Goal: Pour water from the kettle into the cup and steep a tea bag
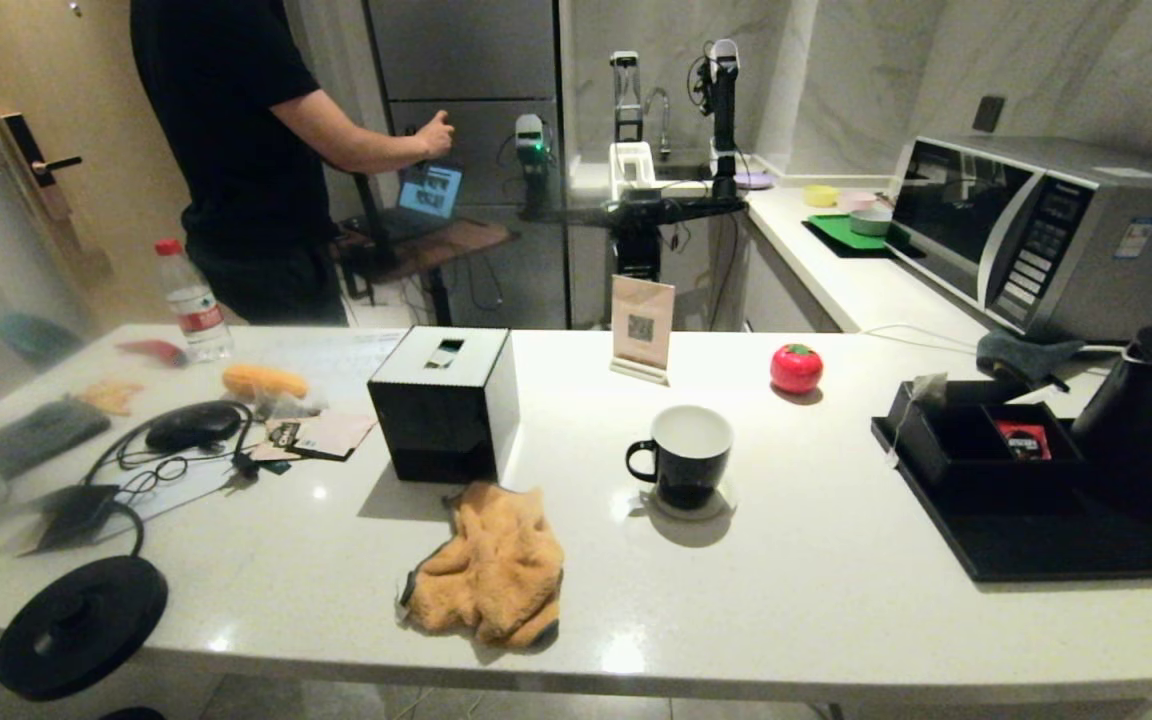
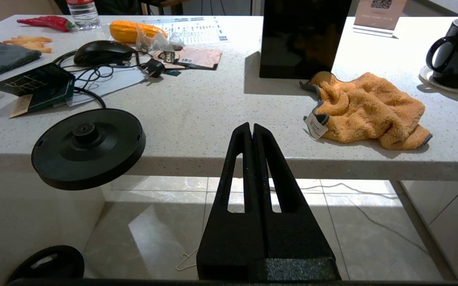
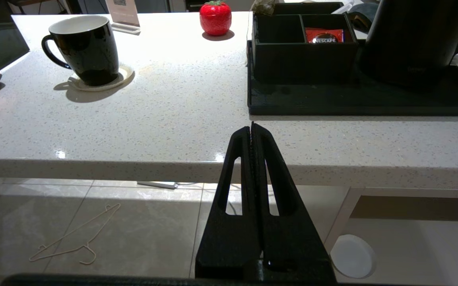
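Observation:
The black cup (image 1: 686,455) with its white inside stands on a pale coaster mid-counter, also seen as the cup (image 3: 84,49) and the cup (image 2: 457,53). No water shows in it. The black kettle (image 1: 1151,410) stands on the black tray (image 1: 1036,545) at the far right, lid on. The tea bag (image 1: 928,388) hangs at the corner of the black organiser box (image 1: 976,440), its string trailing down. My left gripper (image 2: 252,126) and right gripper (image 3: 251,126) are both shut and empty, held above counter height before the counter's front edge. Neither shows in the head view.
A black tissue box (image 1: 446,400) and an orange cloth (image 1: 486,575) lie left of the cup. The kettle's base disc (image 1: 81,625) overhangs the front left edge. A red sachet (image 1: 1024,438) sits in the organiser. A microwave (image 1: 1036,235) stands behind; a person stands at the far left.

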Controlling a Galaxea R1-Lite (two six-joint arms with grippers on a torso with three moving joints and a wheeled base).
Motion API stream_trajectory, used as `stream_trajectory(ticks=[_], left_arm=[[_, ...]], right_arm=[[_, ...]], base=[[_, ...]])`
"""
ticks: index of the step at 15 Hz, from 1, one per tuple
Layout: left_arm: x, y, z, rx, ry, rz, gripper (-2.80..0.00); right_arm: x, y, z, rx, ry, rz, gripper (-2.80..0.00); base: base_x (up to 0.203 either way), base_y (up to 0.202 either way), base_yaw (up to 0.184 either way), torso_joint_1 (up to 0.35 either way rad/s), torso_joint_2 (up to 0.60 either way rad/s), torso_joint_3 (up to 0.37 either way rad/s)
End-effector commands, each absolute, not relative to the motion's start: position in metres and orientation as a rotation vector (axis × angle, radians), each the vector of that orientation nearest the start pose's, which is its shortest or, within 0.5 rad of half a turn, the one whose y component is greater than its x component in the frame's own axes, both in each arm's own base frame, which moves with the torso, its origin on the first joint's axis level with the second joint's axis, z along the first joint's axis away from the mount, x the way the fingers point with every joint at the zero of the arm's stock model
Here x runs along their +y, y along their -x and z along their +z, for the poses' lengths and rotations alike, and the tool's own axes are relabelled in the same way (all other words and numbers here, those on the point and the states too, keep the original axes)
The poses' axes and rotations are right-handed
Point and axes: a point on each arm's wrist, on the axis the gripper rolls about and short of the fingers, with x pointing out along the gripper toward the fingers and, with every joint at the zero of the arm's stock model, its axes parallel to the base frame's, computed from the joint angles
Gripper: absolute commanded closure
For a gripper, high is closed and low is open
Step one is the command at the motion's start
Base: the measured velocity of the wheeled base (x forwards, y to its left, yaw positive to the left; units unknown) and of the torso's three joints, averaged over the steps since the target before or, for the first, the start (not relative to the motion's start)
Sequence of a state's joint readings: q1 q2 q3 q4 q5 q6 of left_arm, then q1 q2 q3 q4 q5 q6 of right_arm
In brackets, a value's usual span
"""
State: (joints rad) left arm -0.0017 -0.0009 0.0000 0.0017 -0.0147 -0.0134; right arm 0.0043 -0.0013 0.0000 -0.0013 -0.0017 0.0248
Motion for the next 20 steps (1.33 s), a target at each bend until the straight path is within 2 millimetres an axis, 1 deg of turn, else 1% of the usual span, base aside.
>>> stream_trajectory(ticks=[1, 2, 5, 8, 10, 12, 14, 16, 20], left_arm=[[0.0, 0.023, 0.075, 0.002, 0.014, -0.016, 0.0], [0.0, 0.023, 0.075, 0.002, 0.014, -0.016, 0.0], [0.0, 0.023, 0.075, 0.002, 0.014, -0.015, 0.0], [0.0, 0.023, 0.075, 0.002, 0.014, -0.015, 0.0], [0.0, 0.023, 0.075, 0.002, 0.014, -0.017, 0.0], [0.0, 0.023, 0.075, 0.002, 0.014, -0.017, 0.0], [0.0, 0.023, 0.075, 0.002, 0.014, -0.015, 0.0], [0.0, 0.023, 0.075, 0.002, 0.015, -0.015, 0.0], [0.0, 0.023, 0.075, 0.002, 0.014, -0.016, 0.0]], right_arm=[[0.0, 0.023, 0.076, -0.003, -0.019, 0.002, 0.0], [0.0, 0.023, 0.077, -0.007, -0.017, -0.001, 0.0], [-0.002, 0.019, 0.09, 0.002, -0.019, -0.076, 0.0], [-0.004, 0.005, 0.114, 0.075, -0.018, -0.223, 0.0], [-0.007, -0.01, 0.137, 0.097, -0.026, -0.421, 0.0], [-0.016, -0.025, 0.156, 0.127, -0.036, -0.653, 0.0], [-0.035, -0.041, 0.168, 0.207, -0.063, -0.875, 0.0], [-0.061, -0.055, 0.172, 0.3, -0.101, -1.038, 0.0], [-0.111, -0.08, 0.187, 0.357, -0.135, -1.178, 0.0]], base=[[0.0, 0.0, 0.0, 0.0, 0.0, 0.0], [0.0, 0.0, 0.0, 0.0, 0.0, 0.0], [0.0, 0.0, 0.0, 0.0, 0.0, 0.0], [0.0, 0.0, 0.0, 0.0, 0.0, 0.0], [0.0, 0.0, 0.0, 0.0, 0.0, 0.0], [0.0, 0.0, 0.0, 0.0, 0.0, 0.0], [0.0, 0.0, 0.0, 0.0, 0.0, 0.0], [0.0, 0.0, 0.0, 0.0, 0.0, 0.0], [0.0, 0.0, 0.0, 0.0, 0.0, 0.0]])
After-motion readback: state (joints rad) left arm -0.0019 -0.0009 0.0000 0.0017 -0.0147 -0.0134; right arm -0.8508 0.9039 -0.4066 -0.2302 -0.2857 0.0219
